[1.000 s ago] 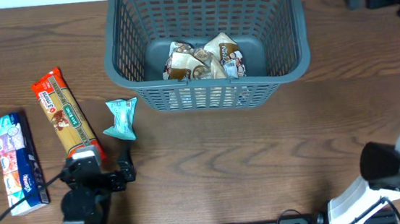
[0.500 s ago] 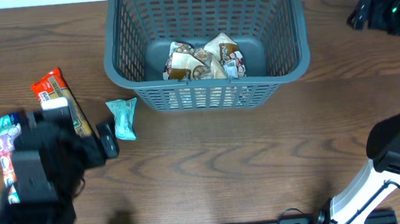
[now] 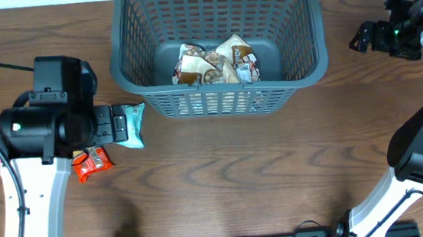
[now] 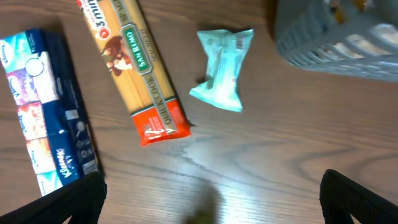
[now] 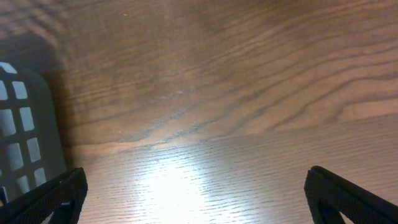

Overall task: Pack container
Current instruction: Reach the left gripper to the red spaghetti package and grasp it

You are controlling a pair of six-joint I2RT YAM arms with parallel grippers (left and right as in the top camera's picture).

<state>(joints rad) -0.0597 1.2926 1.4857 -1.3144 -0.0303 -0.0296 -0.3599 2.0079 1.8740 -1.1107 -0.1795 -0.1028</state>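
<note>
Container: large dark grey slatted plastic basket [image 3: 218, 101] is seen upper centre of the overhead view | Left gripper [image 4: 211, 202]: jaws spread wide, nothing held | Right gripper [image 5: 193, 199]: spread, empty | Advice: small pale teal wrapped packet [image 4: 222, 70] is best straddled across its narrow width, long orange pasta packet [image 4: 140, 81] left untouched.

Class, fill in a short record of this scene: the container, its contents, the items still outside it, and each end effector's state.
container: grey basket, at the far side of the table
inside: several brown-and-white snack packets
outside: teal packet, pasta pack and tissue pack, lying left of the basket
left end effector: open, empty, above those three items
right end effector: open, empty, over bare table to the right of the basket
</note>
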